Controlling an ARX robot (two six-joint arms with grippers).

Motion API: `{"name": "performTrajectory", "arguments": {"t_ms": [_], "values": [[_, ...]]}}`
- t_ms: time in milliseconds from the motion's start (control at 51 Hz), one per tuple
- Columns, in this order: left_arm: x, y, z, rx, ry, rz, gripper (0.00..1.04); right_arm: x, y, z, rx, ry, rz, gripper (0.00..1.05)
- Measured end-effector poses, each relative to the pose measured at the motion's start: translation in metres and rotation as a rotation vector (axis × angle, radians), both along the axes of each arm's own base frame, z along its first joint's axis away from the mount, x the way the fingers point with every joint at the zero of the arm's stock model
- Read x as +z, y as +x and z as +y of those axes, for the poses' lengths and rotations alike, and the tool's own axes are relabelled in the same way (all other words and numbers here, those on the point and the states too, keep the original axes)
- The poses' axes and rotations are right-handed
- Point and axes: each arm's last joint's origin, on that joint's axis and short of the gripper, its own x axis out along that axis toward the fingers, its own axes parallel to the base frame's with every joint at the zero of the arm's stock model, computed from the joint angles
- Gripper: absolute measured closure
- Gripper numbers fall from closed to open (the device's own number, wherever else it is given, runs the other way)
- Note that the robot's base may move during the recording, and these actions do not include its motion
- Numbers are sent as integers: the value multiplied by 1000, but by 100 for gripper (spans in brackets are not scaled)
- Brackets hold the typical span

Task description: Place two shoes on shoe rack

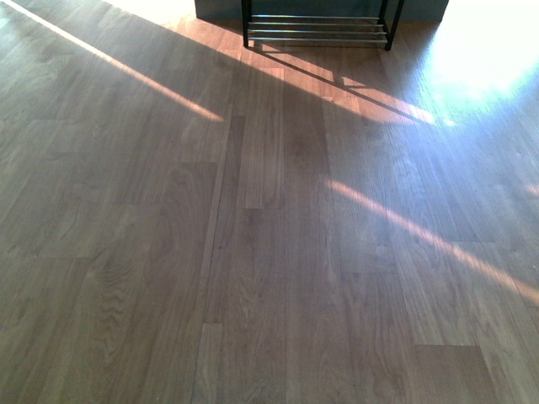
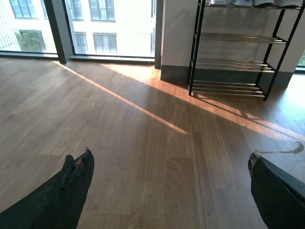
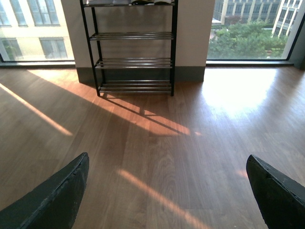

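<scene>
Black-framed shoe rack (image 3: pixel 133 47) stood against far wall on wooden floor (image 1: pixel 269 252). We saw shoes (image 2: pixel 252 3) on top tier, lower tiers bare. Left gripper (image 2: pixel 167 191) spread wide, nothing between fingers. Right gripper (image 3: pixel 167 191) likewise agape, empty.

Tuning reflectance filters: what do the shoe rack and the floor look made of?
The shoe rack: thin black uprights, probably painted or coated metal, with shelves of slim silvery rods that catch bright highlights, so likely bare or plated metal. The floor: brown planks with visible grain and staggered seams, wood or wood-look laminate; which one cannot be told. Its semi-gloss finish mirrors the window glare.
</scene>
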Motion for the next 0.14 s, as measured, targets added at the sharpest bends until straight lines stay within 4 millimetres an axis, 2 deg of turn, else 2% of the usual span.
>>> {"name": "performTrajectory", "arguments": {"t_ms": [137], "values": [[0, 0, 0, 0, 0, 0, 9, 0, 0, 0, 0, 0, 0, 9]]}}
